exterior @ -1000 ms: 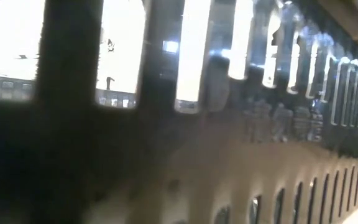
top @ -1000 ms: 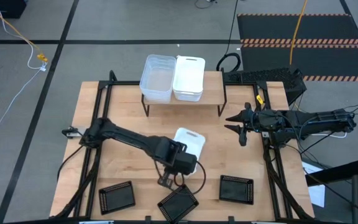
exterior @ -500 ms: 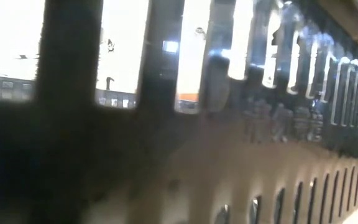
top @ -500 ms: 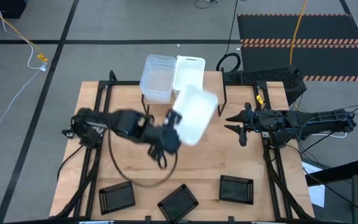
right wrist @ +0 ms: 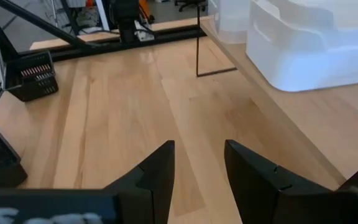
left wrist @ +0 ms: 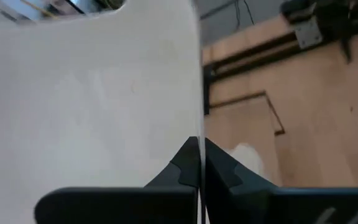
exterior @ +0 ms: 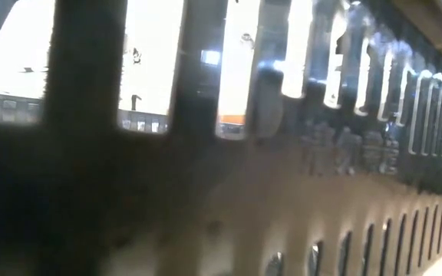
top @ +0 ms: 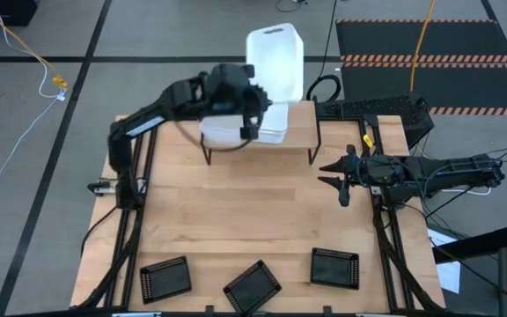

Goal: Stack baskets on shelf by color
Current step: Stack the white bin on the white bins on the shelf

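Left gripper (top: 252, 113) above the shelf (top: 302, 132), pinching your white basket (top: 275, 57) by its rim: light, stiff, slippery plastic.

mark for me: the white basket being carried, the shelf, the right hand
carried white basket (top: 275, 55), high view: middle of its flat underside, raised above the shelf.
shelf (top: 301, 121), high view: bare wood at the plank's right end.
right hand (top: 333, 173), high view: midway between its open fingertips, right side of the table.
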Available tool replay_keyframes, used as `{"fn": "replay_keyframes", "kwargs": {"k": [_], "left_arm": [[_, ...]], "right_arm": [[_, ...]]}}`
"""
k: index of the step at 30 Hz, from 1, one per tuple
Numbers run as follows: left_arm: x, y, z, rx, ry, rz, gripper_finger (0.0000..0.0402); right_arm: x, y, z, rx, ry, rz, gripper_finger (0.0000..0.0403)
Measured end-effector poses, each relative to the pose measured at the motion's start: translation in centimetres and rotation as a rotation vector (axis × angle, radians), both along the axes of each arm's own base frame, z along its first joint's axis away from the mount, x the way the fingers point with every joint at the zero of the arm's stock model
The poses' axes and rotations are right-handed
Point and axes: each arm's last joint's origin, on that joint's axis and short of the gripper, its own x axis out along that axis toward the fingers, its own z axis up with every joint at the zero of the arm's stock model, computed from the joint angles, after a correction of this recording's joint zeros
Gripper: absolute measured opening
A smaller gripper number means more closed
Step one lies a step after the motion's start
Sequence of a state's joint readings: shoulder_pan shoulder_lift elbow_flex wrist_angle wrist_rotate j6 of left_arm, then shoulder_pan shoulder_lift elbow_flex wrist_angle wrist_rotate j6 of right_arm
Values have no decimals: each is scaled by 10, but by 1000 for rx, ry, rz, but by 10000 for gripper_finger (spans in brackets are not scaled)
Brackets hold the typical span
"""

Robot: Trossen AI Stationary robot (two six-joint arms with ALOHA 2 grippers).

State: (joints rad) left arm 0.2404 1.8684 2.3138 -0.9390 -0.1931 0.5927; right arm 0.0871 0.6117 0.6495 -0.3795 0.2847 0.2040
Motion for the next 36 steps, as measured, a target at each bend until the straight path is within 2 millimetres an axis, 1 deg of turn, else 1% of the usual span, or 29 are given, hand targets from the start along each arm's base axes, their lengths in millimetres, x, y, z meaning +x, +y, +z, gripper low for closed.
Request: {"fn": "replay_keyframes", "kwargs": {"k": [2, 5, 8, 10, 13, 15, 22, 30, 36], "left_arm": [[4, 23, -11, -24, 29, 2, 2], [7, 49, -27, -48, 94, -3, 2], [9, 66, -39, -91, 128, -26, 2], [10, 71, -47, -140, 150, -42, 2], [9, 72, -53, -201, 184, -57, 3], [7, 70, -54, -226, 196, -57, 2], [1, 65, -60, -337, 258, -12, 5], [4, 57, -60, -369, 255, 9, 6], [4, 54, -61, -367, 262, 18, 8]], "right_arm": [[-1, 0, -1, 4, 13, -2, 134], [-1, 0, -3, 11, 33, -7, 134], [-3, 0, -5, 12, 58, -9, 134], [-3, 0, -6, 20, 69, -14, 134], [-4, 0, -8, 30, 80, -19, 134], [-4, 0, -8, 31, 82, -21, 134], [-3, 0, -7, 31, 72, -20, 134], [-2, 0, -5, 25, 51, -16, 134], [-3, 0, -5, 25, 53, -16, 134]]}}
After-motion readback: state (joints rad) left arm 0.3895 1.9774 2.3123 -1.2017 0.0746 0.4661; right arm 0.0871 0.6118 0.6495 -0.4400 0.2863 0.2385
